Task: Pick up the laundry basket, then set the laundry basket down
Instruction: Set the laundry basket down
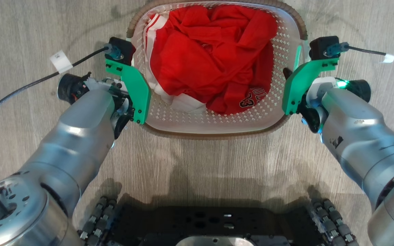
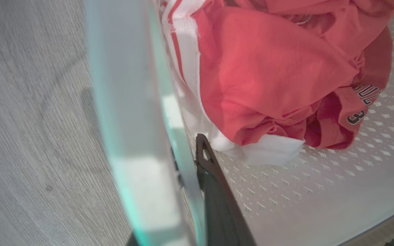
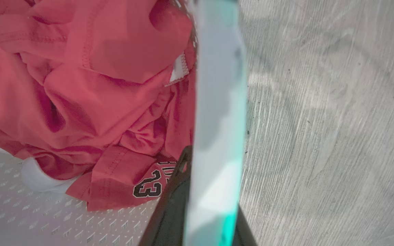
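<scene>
The laundry basket (image 1: 214, 134), white and perforated with a brown rim, sits between my two arms, holding a crumpled red and white jersey (image 1: 210, 58). My left gripper (image 1: 138, 87) grips the basket's left handle (image 2: 132, 136), shut on it. One dark finger (image 2: 217, 191) lies inside the wall; the other is hidden behind the handle. My right gripper (image 1: 291, 80) is shut on the right handle (image 3: 217, 119) in the same way, with its inner finger (image 3: 173, 205) inside the basket. Whether the basket touches the floor I cannot tell.
Pale wood-look floor (image 1: 29, 34) surrounds the basket on all sides. Black cables (image 1: 19, 90) (image 1: 375, 53) trail from both wrists. My dark base with its roller wheels (image 1: 97, 218) lies below the basket, with a soft shadow on the floor between them.
</scene>
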Tool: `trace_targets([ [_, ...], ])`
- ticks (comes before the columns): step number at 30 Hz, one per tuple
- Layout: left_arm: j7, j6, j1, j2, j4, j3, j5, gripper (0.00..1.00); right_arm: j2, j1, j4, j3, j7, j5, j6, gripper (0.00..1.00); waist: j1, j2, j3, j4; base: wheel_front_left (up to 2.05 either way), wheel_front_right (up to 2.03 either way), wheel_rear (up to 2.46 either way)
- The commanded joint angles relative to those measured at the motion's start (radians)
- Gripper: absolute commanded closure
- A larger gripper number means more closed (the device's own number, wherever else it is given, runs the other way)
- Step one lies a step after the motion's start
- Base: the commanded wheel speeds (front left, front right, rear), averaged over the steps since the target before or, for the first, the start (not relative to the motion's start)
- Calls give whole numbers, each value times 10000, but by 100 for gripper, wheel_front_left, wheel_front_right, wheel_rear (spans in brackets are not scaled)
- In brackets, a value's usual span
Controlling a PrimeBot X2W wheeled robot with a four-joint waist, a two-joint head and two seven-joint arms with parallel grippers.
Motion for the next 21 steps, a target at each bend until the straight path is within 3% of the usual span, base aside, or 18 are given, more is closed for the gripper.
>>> trace_targets([
  [1, -24, -175, -22, -102, -373, 31, 43, 100, 74, 135, -78, 24, -97, -152, 56, 100, 0, 1, 30, -8, 0, 0, 0],
  [15, -114, -35, -109, -102, -376, 15, 185, 100, 35, 171, -77, -210, 17, -361, 56, 100, 0, 1, 221, 35, 0, 0, 0],
  [16, -142, 64, -112, -102, -344, 18, 152, 76, 16, 175, -77, -254, 22, -357, 56, 100, 0, 1, 223, 43, 0, 0, 0],
  [17, -209, 193, -137, -102, -312, 19, 156, 21, 4, 174, -77, -289, 20, -365, 56, 81, 0, 1, 226, 53, 0, 0, 0],
  [18, -266, 339, -159, -102, -262, 18, 172, 0, -21, 155, -77, -316, -38, -398, 56, 54, 0, 1, 232, 60, 0, 0, 0],
  [19, -296, 453, -172, -102, -226, 18, 174, 0, -57, 138, -77, -345, -98, -436, 56, 6, 0, 1, 237, 64, 0, 0, 0],
  [21, -276, 541, -165, -102, -217, 16, 161, 0, -96, 155, -77, -391, -61, -502, 56, 0, 0, 1, 236, 76, 0, 0, 0],
])
